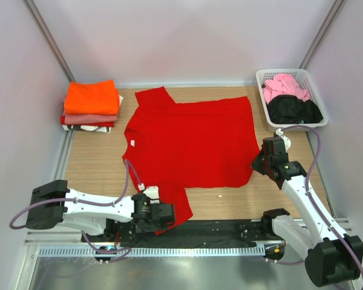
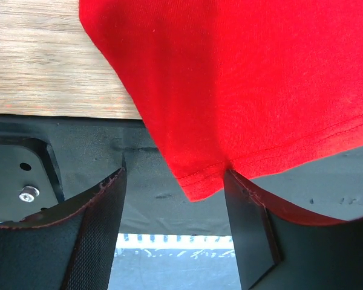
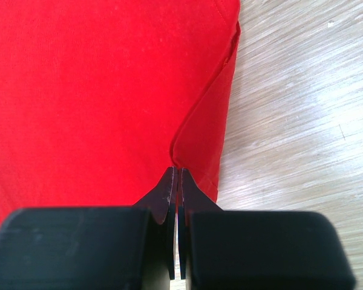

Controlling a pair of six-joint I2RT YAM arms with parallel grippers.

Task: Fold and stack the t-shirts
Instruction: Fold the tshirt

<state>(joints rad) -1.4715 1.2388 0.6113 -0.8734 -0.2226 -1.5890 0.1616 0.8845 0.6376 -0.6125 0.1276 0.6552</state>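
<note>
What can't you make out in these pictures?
Top view: folded shirts under the orange t-shirt show only edges; count unclear.
Top view: pink t-shirt and black t-shirt lie bunched in the white basket, folds hiding most of each.
Right wrist view: tips of the shut right hand hide whether the red t-shirt is pinched.

A: Where's the spread shirt [image 1: 193, 142]?
B: Mid table [image 1: 97, 163], flat. 1 sleeve far-left, the other near-left. That sleeve's tip passes the table's near edge and sits between the L gripper [image 1: 167, 215] fingers.
A: R gripper [image 1: 256, 164]?
B: At the shirt's right edge, by the near corner, tips against a raised fold.
A: The rest?
B: The folded stack [image 1: 92, 106] is far-left, just left of the far sleeve. The basket [image 1: 263, 77] is far-right, apart from the shirt, w/ 2 bunched inside: far shirt [image 1: 284, 86], near shirt [image 1: 295, 110].
</note>
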